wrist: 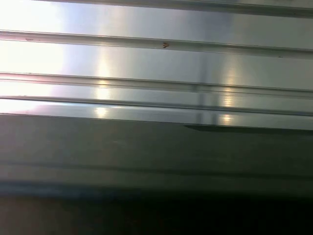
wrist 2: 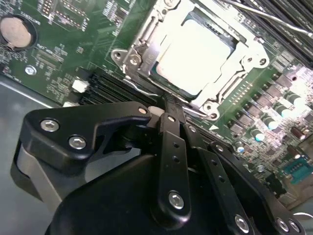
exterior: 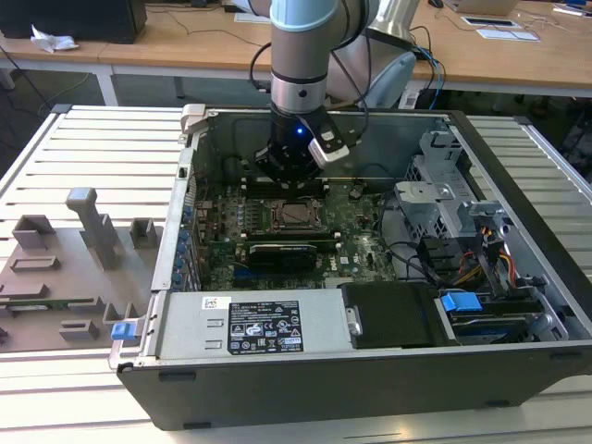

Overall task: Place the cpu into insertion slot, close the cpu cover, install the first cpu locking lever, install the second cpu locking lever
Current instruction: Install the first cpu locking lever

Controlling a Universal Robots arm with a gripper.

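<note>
One chip (wrist 2: 195, 54) seated, cover (wrist 2: 146, 46) down; jaws shut, gripper (wrist 2: 168, 115) at first lever, needs latching.

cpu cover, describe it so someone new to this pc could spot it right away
Inside the open computer case, find the green motherboard. Near its middle, just below the hand in the exterior view, lies the cpu cover: a silvery metal frame whose square window shows the cpu, unlike the long black slots nearby.

gripper (wrist 2: 168, 110) fingertips partly behind own linkage in second wrist view, jaws shut. cpu cover (wrist 2: 195, 54) cut by frame edge. cpu (exterior: 298, 214) too small in exterior view to judge seating.
</note>
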